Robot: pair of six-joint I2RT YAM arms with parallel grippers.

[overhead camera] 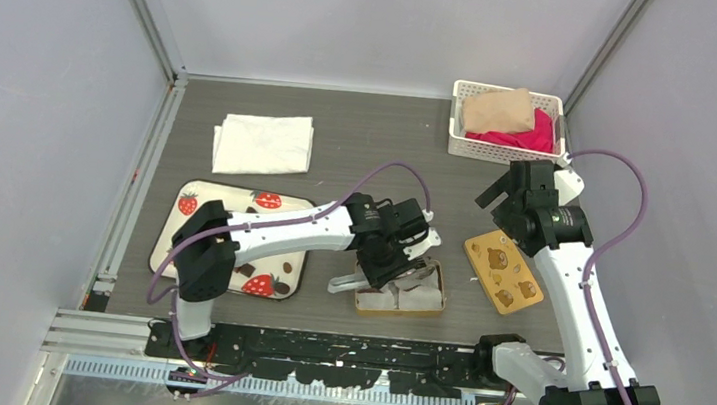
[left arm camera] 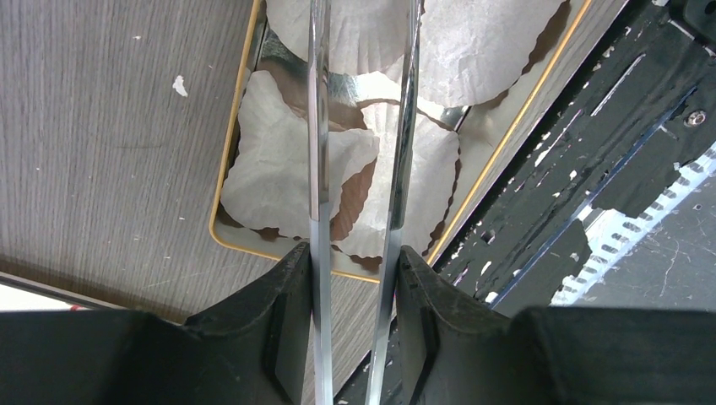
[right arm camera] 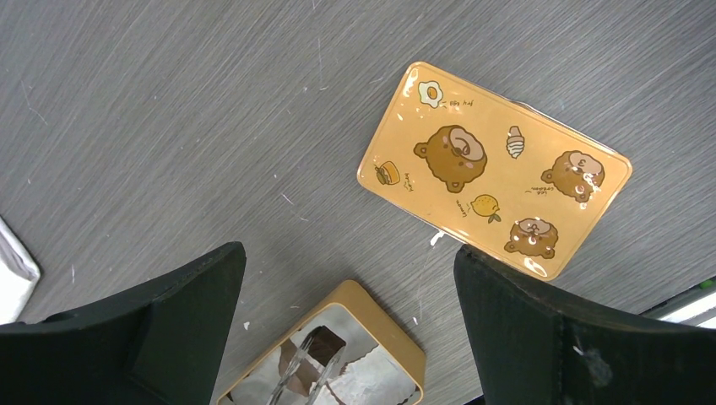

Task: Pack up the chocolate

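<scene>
Pinches a chocolate via tweezers clenched in left claw; holds right claw released. Risks slipping off thin tips, landing outside the paper cups in the tin.

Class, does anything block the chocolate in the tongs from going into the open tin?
Nothing visible does: the tongs hold the chocolate over the tin, and the lid lies apart on the table.

White cloth far left — basket w/ pink fabric far right.
</scene>
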